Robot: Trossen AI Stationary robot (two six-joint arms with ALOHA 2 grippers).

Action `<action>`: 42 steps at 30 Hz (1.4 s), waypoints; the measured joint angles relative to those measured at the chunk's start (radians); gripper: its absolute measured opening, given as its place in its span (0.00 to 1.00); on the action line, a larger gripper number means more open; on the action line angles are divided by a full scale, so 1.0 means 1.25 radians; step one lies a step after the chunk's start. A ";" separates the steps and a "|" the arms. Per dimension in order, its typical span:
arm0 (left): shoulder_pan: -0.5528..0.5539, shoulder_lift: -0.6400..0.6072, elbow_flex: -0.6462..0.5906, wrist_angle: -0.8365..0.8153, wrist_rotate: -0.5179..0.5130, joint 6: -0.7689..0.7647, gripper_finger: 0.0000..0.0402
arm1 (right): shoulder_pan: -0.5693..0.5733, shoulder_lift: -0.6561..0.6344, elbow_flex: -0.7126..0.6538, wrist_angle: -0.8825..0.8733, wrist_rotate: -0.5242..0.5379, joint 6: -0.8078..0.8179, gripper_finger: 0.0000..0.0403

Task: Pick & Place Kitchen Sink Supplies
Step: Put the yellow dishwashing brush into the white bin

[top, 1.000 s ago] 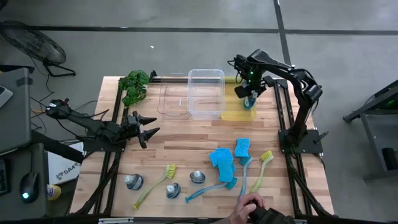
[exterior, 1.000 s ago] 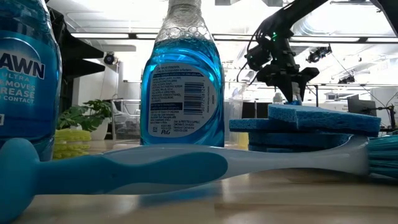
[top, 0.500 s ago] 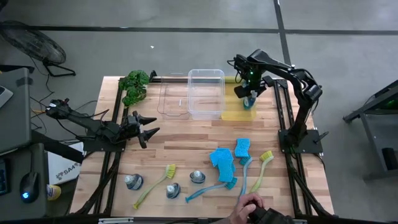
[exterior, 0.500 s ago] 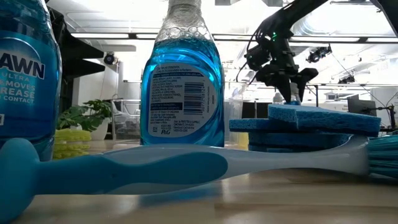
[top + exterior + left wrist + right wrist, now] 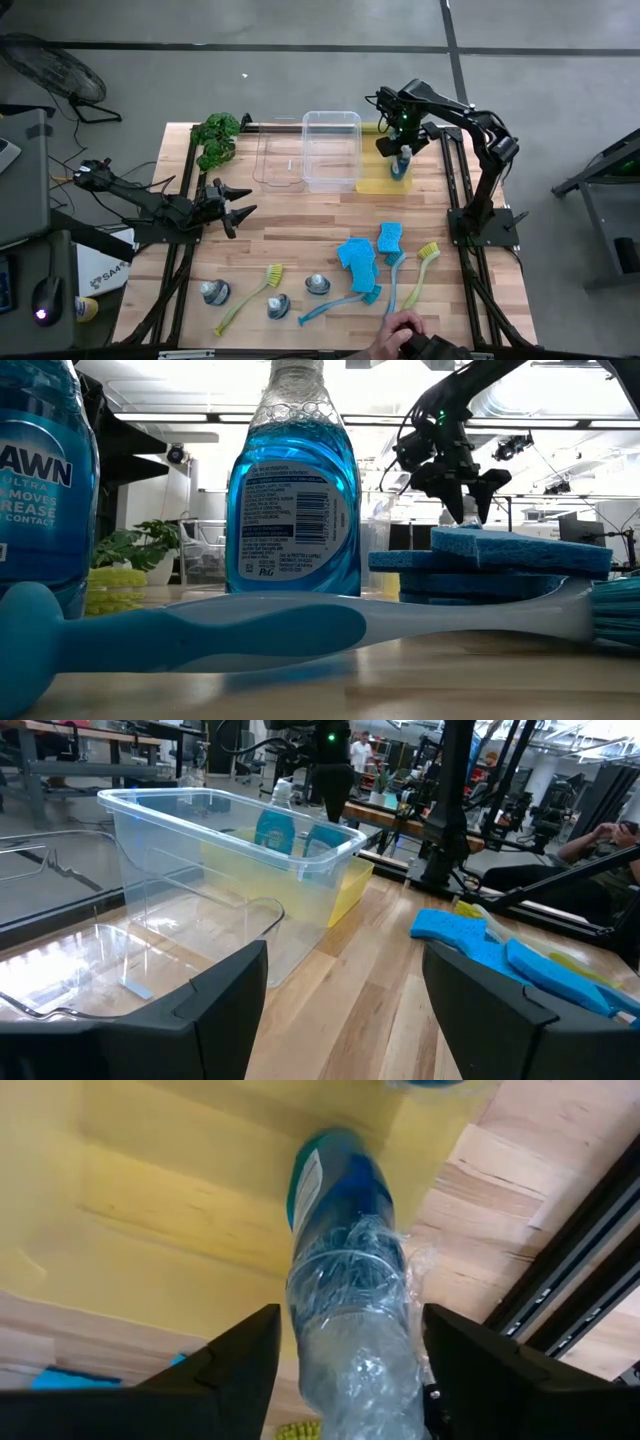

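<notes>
1. My right arm reaches from its base at the counter's three-o'clock edge up and over toward one o'clock, and my right hand points straight down over the yellow bin.
2. In my right wrist view, my two fingers stand apart on either side of a blue-liquid bottle; a clear gap shows on both sides, so the hand is spread and not pressing the bottle.
3. That bottle stands in the yellow bin, its wrapped neck just below my hand.
4. The yellow bin sits just beside the clear bin at twelve o'clock.
5. My left arm lies low along the nine-o'clock side, and my left hand points toward three o'clock with its fingers wide apart, holding nothing.
6. At five o'clock lie the blue sponges with a blue dish brush and a yellow-green dish brush.
7. Three more bottles and another yellow-green brush lie near six and seven o'clock.
</notes>
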 joint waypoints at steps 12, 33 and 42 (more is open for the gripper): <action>0.000 0.000 0.000 0.000 0.000 0.000 0.66 | 0.000 -0.054 0.000 -0.001 0.000 0.013 0.60; 0.000 0.000 0.000 0.000 0.000 0.000 0.66 | 0.160 -0.330 0.000 -0.051 0.031 0.060 0.60; 0.000 0.000 0.000 0.000 0.000 0.000 0.66 | 0.294 -0.396 0.000 -0.051 0.085 -0.009 0.60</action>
